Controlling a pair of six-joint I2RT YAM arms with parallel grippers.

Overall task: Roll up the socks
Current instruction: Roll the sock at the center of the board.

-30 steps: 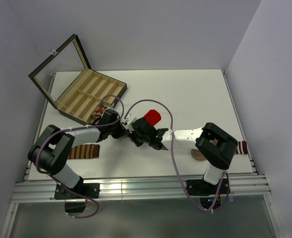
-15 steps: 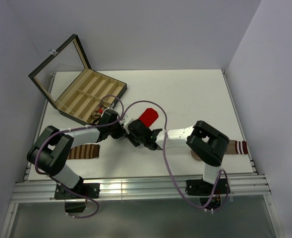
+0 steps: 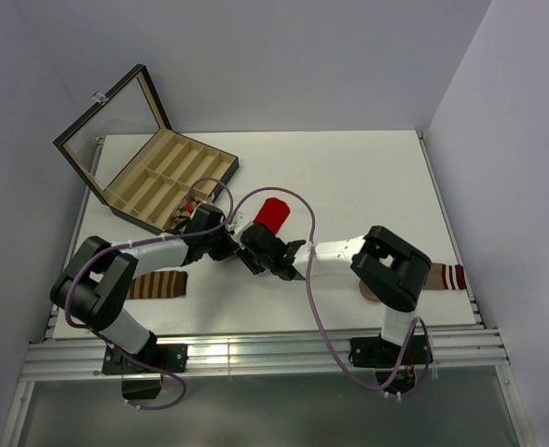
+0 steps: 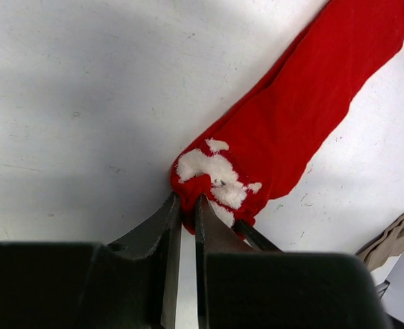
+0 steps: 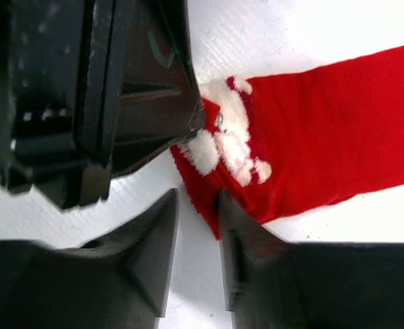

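Note:
The red sock [image 3: 273, 213] lies stretched on the white table just behind both grippers, its bunched white-flecked cuff end toward them. In the left wrist view my left gripper [image 4: 186, 200] is shut on that bunched end of the red sock [image 4: 304, 103]. My right gripper [image 5: 198, 200] faces it closely, jaws narrowly apart, the edge of the red sock [image 5: 325, 151] lying against its right fingertip [image 5: 223, 205]. In the top view the left gripper [image 3: 237, 244] and right gripper [image 3: 253, 254] nearly touch. The diamond-patterned sock is not visible.
An open black box with tan compartments [image 3: 167, 177] stands at the back left. A brown-and-cream striped sock [image 3: 157, 284] lies front left, another [image 3: 445, 276] at the right edge. A tan piece [image 3: 372, 291] shows under the right arm. Tan cloth [image 4: 394, 236] lies near the left gripper.
The red sock has slid left and slightly back. The right arm's elbow has drawn left, uncovering more of the striped sock at the right.

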